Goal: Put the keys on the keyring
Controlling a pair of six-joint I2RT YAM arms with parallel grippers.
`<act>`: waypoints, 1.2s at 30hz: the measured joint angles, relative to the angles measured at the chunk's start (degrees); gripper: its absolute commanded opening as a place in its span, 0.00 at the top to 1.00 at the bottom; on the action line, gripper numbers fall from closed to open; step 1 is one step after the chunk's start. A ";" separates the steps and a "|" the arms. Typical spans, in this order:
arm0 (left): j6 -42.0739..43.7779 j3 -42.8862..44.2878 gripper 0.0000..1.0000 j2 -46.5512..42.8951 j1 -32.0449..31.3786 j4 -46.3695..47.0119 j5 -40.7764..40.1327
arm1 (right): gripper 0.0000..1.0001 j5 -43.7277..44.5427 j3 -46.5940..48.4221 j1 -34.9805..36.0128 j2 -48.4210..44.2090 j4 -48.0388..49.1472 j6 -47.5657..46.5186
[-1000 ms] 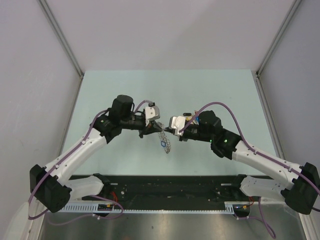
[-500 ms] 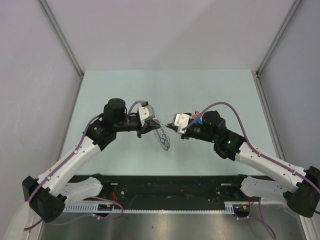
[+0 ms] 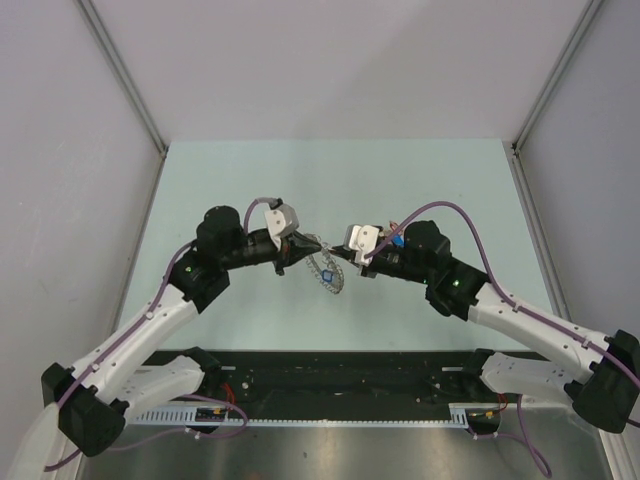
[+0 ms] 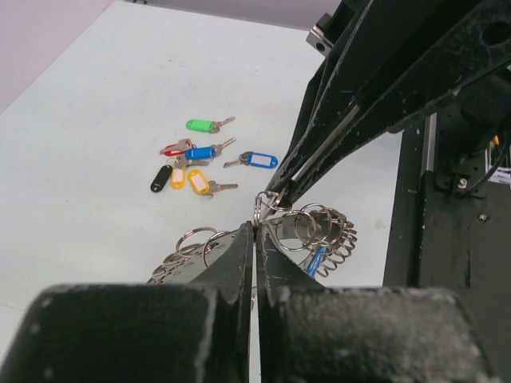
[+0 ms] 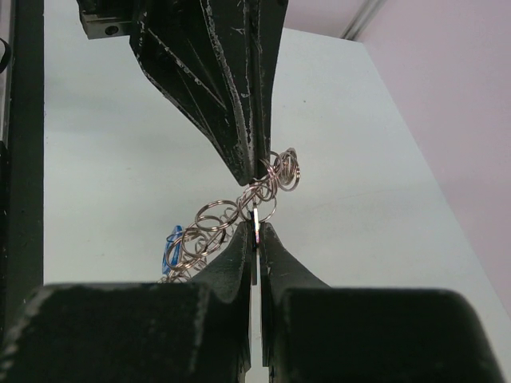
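1. Black left hand [image 3: 303,247], clamped shut, pinches the grey beaded metal keyring [image 3: 326,272], held in the air mid-table.
2. Black right hand [image 3: 345,260] grips the same ring, fingers closed.
3. Likely step: steadying the ring. Next, one hand must let go to fetch the small coloured-tag keys [image 4: 200,152] lying loose.
4. Pale green table [image 3: 450,180], plain grey walls [image 3: 300,70].

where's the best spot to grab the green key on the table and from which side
Take the green key by its plastic tag, pinching across the tag's narrow width, from straight above. It lies flat on the table, so the sides offer little, and the tag is broader than the thin metal blade. It sits apart from the other keys, with bare table either side.
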 measured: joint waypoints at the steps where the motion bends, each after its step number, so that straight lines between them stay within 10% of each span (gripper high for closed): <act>1: -0.61 -0.39 1.00 -0.15 0.00 1.07 -0.07 | 1.00 -0.17 0.00 0.09 0.15 0.22 0.07; 16: -7.19 -5.40 1.00 -4.35 0.02 9.64 -3.32 | 1.00 -0.96 0.00 0.20 0.79 1.33 0.13; 23: -7.76 -5.57 1.00 -4.42 0.33 10.69 -6.08 | 0.37 0.98 -0.04 0.15 0.52 1.18 2.27; 36: -9.25 -5.57 0.97 -4.07 3.82 4.70 -18.62 | 0.01 19.63 -0.04 -0.22 -8.07 1.01 11.30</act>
